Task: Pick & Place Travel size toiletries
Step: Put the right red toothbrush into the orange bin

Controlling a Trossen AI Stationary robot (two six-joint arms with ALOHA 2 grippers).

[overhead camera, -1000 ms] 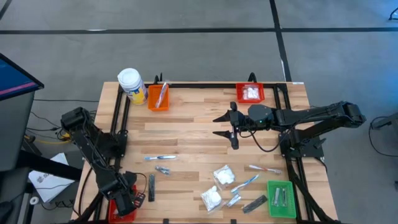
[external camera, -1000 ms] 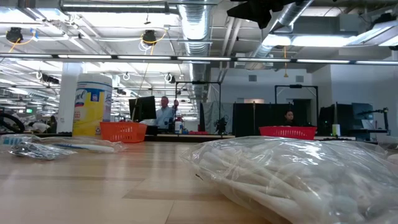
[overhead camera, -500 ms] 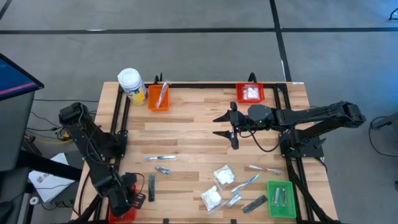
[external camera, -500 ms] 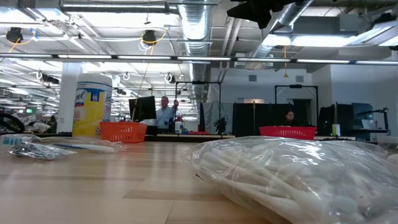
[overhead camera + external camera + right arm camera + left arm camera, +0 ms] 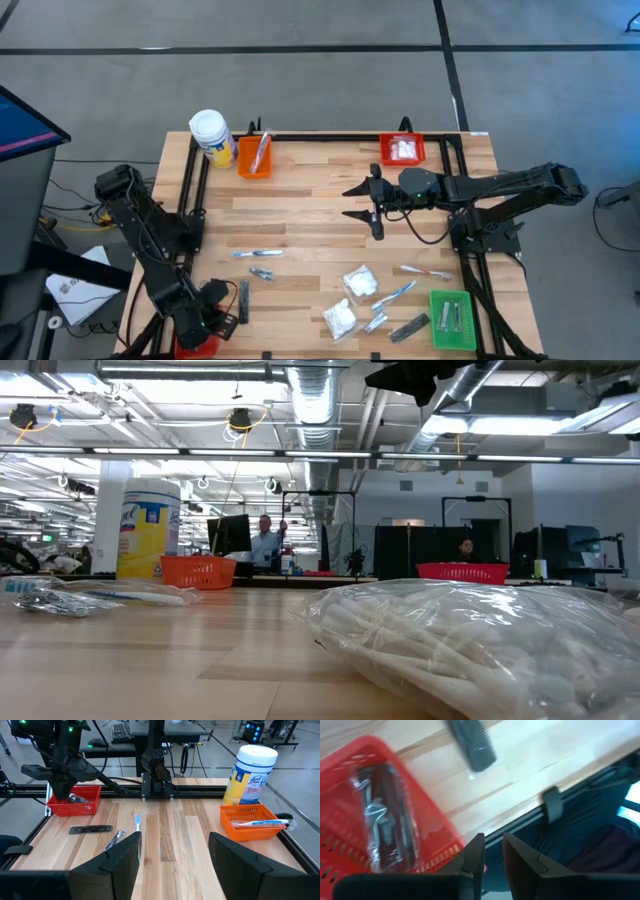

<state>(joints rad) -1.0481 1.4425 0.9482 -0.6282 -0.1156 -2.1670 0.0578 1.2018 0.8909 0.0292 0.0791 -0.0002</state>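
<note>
Lying flat, dark grey bar [image 5: 243, 300]

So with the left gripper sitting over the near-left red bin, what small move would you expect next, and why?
Probably a short swing of the left gripper out toward the dark grey bar lying on the table just beside the red bin. A wrapped bar already lies inside the bin, and the narrow-set fingers hold nothing, so they would need to open first.
</note>
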